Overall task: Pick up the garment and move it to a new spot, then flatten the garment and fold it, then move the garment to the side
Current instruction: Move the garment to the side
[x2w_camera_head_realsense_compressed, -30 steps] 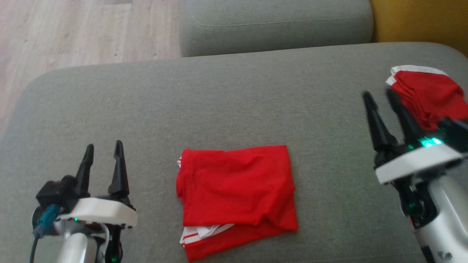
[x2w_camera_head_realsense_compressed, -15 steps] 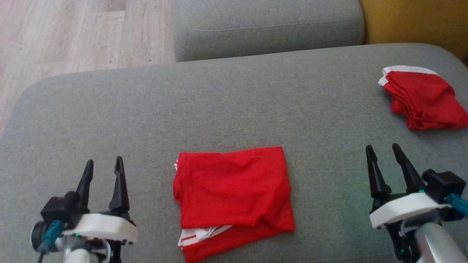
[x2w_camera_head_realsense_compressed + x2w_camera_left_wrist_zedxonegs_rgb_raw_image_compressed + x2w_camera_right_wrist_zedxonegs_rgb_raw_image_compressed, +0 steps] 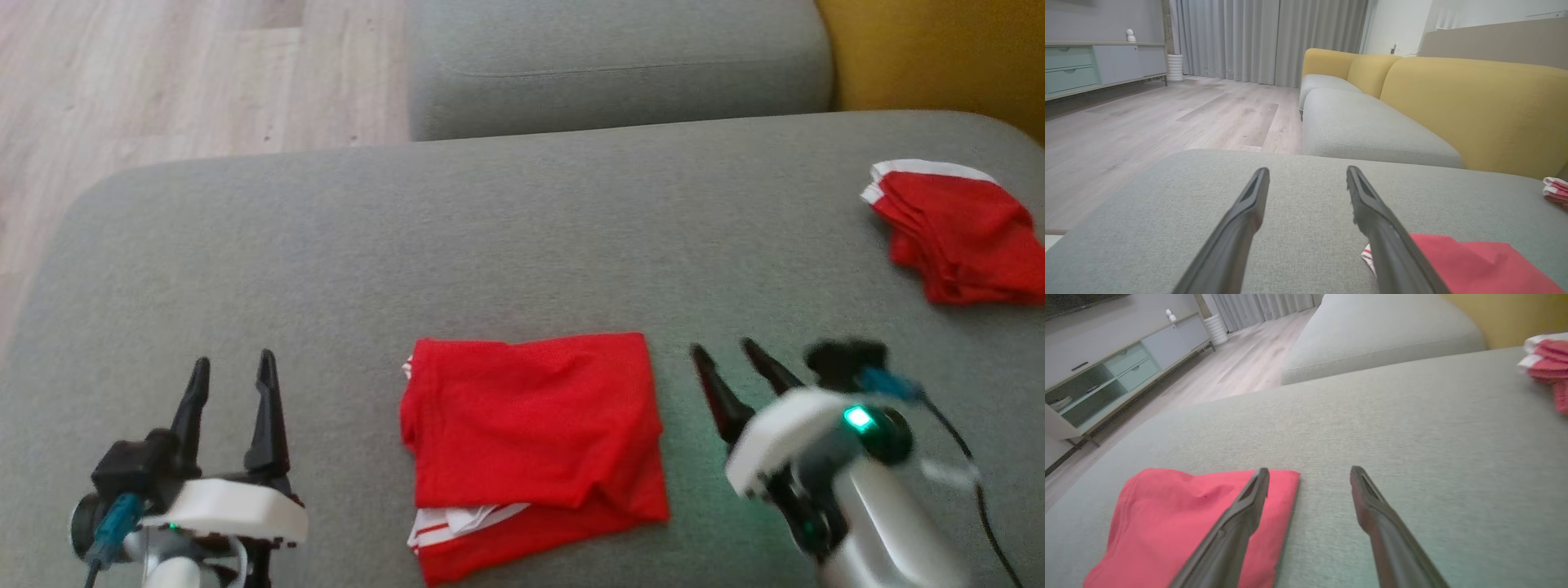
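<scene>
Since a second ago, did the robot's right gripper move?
Yes. The right gripper came away from the red pile at the far right and now sits open just right of the folded garment.

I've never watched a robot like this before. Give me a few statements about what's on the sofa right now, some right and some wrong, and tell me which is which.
1. The left gripper and the right gripper are both open and hold nothing. True.
2. The folded red garment lies on the grey cushion, between the two grippers. True.
3. The right gripper is clamped on the folded red garment. False: its fingers stand apart, close beside the garment's right edge.
4. Only one red garment is on the cushion. False: a second red garment lies near the cushion's far right edge.
</scene>
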{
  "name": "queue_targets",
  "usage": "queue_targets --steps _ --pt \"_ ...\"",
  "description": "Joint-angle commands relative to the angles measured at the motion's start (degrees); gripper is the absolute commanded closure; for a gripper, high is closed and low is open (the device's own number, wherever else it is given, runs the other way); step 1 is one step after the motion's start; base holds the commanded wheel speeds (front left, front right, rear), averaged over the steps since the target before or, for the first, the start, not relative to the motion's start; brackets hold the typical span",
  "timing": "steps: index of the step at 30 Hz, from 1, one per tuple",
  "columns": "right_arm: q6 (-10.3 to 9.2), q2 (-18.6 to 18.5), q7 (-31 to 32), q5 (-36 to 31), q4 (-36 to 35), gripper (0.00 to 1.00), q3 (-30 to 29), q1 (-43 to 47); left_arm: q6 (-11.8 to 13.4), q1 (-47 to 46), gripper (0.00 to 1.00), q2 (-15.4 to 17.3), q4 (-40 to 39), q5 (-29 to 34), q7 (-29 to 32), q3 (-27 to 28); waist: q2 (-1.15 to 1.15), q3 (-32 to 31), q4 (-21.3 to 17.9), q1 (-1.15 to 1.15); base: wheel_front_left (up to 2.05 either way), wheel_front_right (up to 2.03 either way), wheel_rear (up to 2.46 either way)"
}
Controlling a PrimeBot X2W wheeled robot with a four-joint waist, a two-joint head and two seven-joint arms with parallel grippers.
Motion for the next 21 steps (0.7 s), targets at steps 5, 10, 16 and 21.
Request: queue_targets --steps 5,10,16,21 --pt "-0.04 2.0 9.0 4.9 8.9 0.0 2.0 -9.1 -1.1 -3.8 0.0 -0.4 -0.5 0.8 -0.7 1.1 0.0 -0.1 3.3 0.0 0.0 0.0 0.0" --pt "-0.04 3.0 16.5 8.9 18.4 0.0 1.1 -11.5 -1.6 -4.4 0.0 -0.7 0.5 0.4 -0.7 0.8 0.0 -0.1 6.4 0.0 0.0 0.0 0.0" --pt "-0.04 3.3 23.7 14.9 24.3 0.0 2.3 -12.1 -1.9 -4.4 0.0 -0.9 1.2 0.3 -0.7 0.9 0.0 0.4 8.4 0.0 0.0 0.0 0.0" --pt "-0.04 3.3 24.1 20.9 23.3 0.51 6.1 -12.2 -2.0 -4.5 0.0 -1.1 1.6 0.4 -0.7 0.7 0.0 1.0 8.6 0.0 0.0 0.0 0.0"
